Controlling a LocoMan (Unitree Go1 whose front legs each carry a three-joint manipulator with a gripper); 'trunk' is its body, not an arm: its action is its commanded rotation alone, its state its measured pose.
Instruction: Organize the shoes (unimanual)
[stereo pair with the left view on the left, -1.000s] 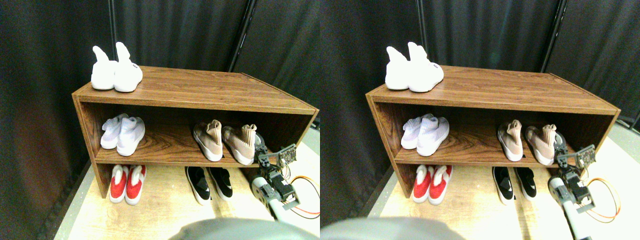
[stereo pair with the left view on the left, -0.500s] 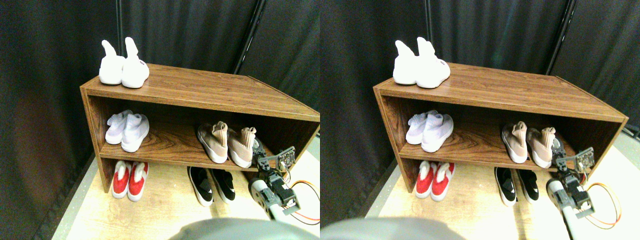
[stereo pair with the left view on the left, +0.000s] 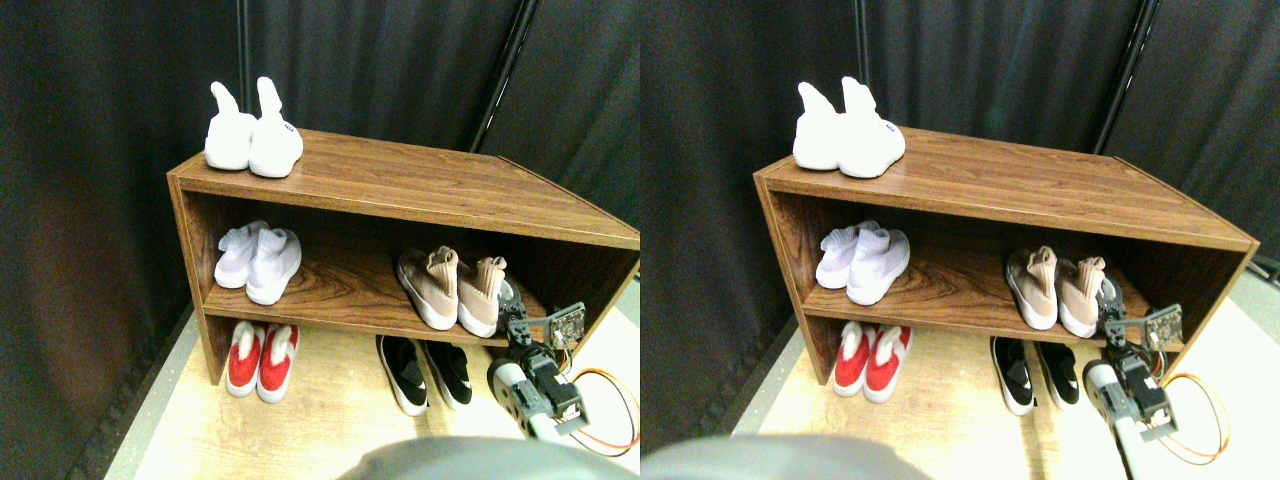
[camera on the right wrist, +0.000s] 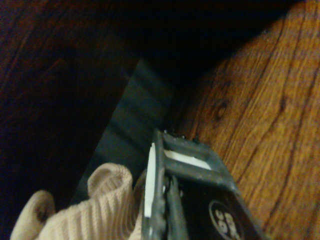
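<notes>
Two beige shoes (stereo pair with the left view on the left: 455, 290) share the middle shelf (stereo pair with the left view on the left: 340, 300); two black shoes (stereo pair with the left view on the left: 425, 372) sit below; tool (stereo pair with the left view on the left: 512, 312) state unclear.

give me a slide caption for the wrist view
Wrist camera: right gripper beside the beige knit shoe cuff on the wooden shelf.

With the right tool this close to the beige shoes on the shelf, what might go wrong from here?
The right tool sits against the right beige shoe, whose knit cuff lies beside the jaw in the wrist view; pulling back might snag it and drag it off the shelf edge. Pushing further might shove it into the left beige shoe.
</notes>
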